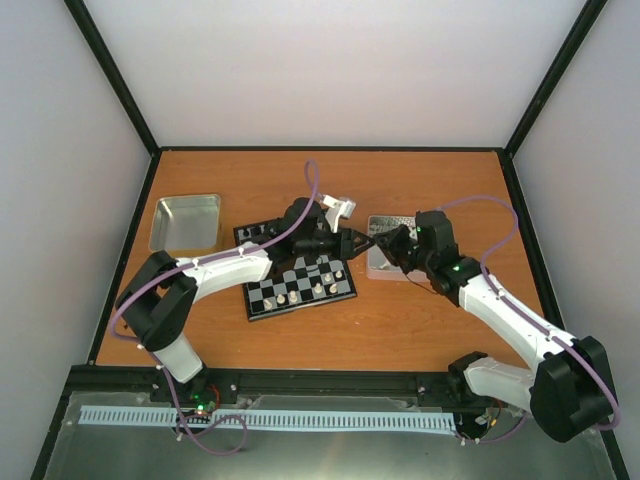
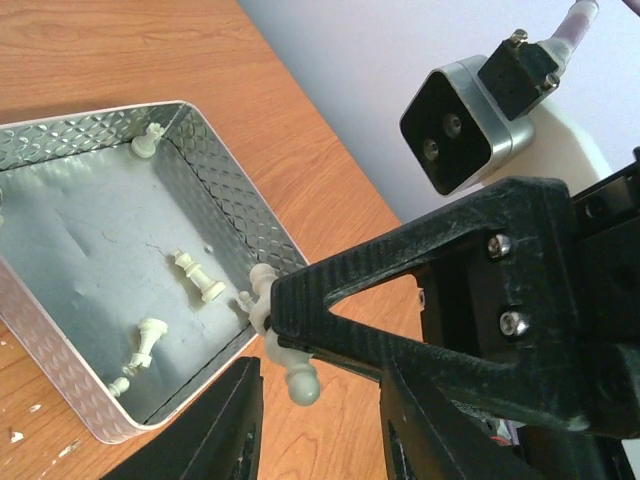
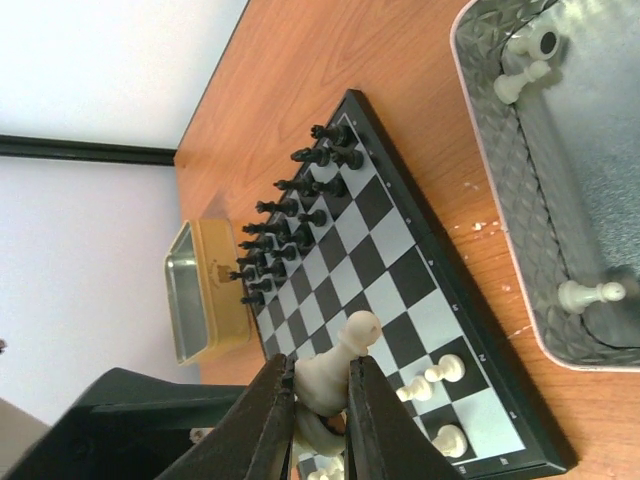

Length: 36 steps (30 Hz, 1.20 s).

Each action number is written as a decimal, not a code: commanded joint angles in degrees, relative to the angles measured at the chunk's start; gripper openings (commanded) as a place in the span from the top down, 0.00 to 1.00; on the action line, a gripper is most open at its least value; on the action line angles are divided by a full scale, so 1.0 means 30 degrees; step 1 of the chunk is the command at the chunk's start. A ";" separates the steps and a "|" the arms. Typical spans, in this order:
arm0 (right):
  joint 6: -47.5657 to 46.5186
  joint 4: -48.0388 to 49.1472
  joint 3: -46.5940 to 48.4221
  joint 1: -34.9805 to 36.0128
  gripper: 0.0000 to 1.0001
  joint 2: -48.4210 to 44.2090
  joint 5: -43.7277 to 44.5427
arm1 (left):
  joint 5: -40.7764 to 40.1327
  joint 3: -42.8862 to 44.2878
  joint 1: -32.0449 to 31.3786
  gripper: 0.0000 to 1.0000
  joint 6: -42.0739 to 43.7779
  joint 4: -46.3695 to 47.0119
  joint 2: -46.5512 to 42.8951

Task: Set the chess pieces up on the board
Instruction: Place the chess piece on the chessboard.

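Observation:
My right gripper (image 3: 320,375) is shut on a cream-white chess piece (image 3: 340,365), pinched at its body with the round head sticking out. In the top view the right gripper (image 1: 385,243) meets my left gripper (image 1: 352,241) tip to tip between the board (image 1: 262,295) and the right-hand tray (image 1: 385,266). In the left wrist view the same piece (image 2: 300,382) hangs from the right gripper's fingertips, between the spread fingers of my left gripper (image 2: 320,425), which do not touch it. Several white pieces (image 3: 440,372) stand on the board's near rows.
Black pieces (image 3: 290,215) fill the board's (image 3: 400,250) far rows. The right-hand metal tray (image 2: 230,190) holds loose white pieces (image 2: 197,275). A second tray (image 1: 186,222) sits at the far left. Black frame rails edge the table.

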 commanded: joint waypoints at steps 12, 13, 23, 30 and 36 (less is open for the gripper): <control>0.1551 0.1188 -0.0263 -0.0633 0.86 -0.0674 -0.2195 | 0.0727 0.0534 -0.0265 0.77 0.0923 0.1034 0.0346; 0.1492 0.1103 -0.0263 -0.0633 0.86 -0.0680 -0.2174 | 0.0714 0.0598 -0.0265 0.77 0.0943 0.1036 0.0340; 0.0734 0.0061 -0.0270 -0.0648 0.86 -0.0677 -0.1285 | 0.0232 0.0866 -0.0250 0.99 0.1105 0.0627 0.0424; -0.0902 -0.1678 0.0370 -0.0647 0.83 -0.0927 0.1556 | 0.0177 0.0966 -0.0264 1.00 0.1255 0.0309 0.0719; -0.3517 -0.3315 0.1173 -0.0720 0.81 -0.0249 0.5126 | -0.0316 0.0647 -0.0264 0.99 0.1559 -0.1126 0.0338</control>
